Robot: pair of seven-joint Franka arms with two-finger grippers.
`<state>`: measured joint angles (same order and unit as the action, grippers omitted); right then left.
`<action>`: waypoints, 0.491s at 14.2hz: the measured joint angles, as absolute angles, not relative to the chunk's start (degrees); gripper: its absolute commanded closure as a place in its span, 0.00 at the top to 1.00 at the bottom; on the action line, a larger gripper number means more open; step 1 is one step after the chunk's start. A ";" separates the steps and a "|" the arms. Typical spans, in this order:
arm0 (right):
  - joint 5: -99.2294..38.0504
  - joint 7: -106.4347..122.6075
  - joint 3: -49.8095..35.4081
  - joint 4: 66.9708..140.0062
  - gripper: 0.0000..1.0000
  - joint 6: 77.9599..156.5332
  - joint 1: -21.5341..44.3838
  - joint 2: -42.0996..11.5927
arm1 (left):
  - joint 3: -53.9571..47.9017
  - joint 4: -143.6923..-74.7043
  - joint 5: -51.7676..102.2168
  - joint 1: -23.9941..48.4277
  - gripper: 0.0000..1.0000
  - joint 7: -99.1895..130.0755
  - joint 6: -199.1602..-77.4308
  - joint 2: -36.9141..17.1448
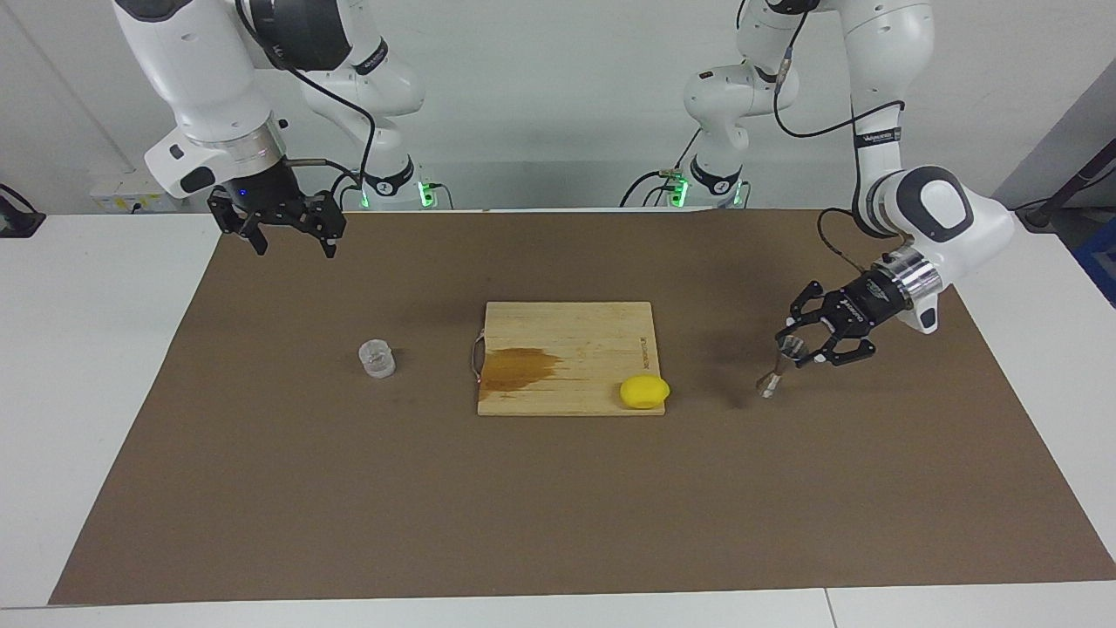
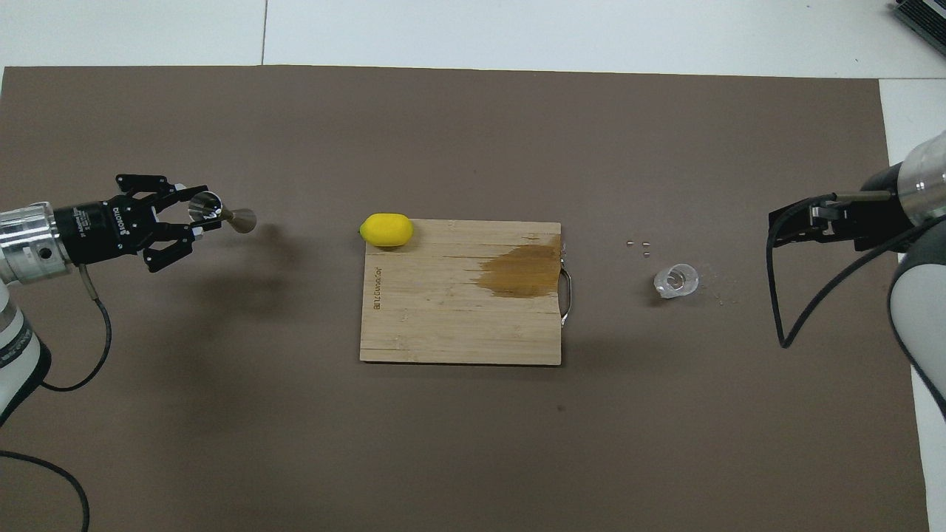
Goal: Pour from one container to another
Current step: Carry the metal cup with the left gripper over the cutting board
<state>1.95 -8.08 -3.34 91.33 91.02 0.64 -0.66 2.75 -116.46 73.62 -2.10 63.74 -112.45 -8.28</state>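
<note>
The clear plastic cup stands upright on the brown mat toward the right arm's end of the table; it also shows in the overhead view. The steel jigger hangs tilted above the mat at the left arm's end, and shows in the overhead view too. My left gripper is shut on its upper cone, as the overhead view also shows. My right gripper is open and empty, raised over the right arm's end of the mat, apart from the cup.
A wooden cutting board with a dark wet stain lies mid-mat. A yellow lemon sits on the board's corner toward the left arm's end. A few tiny bits lie on the mat beside the cup.
</note>
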 measured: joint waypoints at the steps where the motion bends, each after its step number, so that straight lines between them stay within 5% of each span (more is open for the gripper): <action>1: 1.95 -8.08 -3.34 91.33 1.00 91.02 0.64 -0.66 | 2.68 -116.35 73.62 0.58 0.00 64.52 -112.94 -7.74; 7: 1.95 -8.08 -3.34 91.33 1.00 91.02 0.64 -0.66 | 2.30 -114.68 76.58 17.99 0.00 74.37 -127.12 -7.38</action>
<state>1.95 -8.08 -3.34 91.33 91.02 0.64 -0.66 2.30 -114.68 76.58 17.99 74.37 -127.12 -7.38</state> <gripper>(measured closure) 0.000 0.498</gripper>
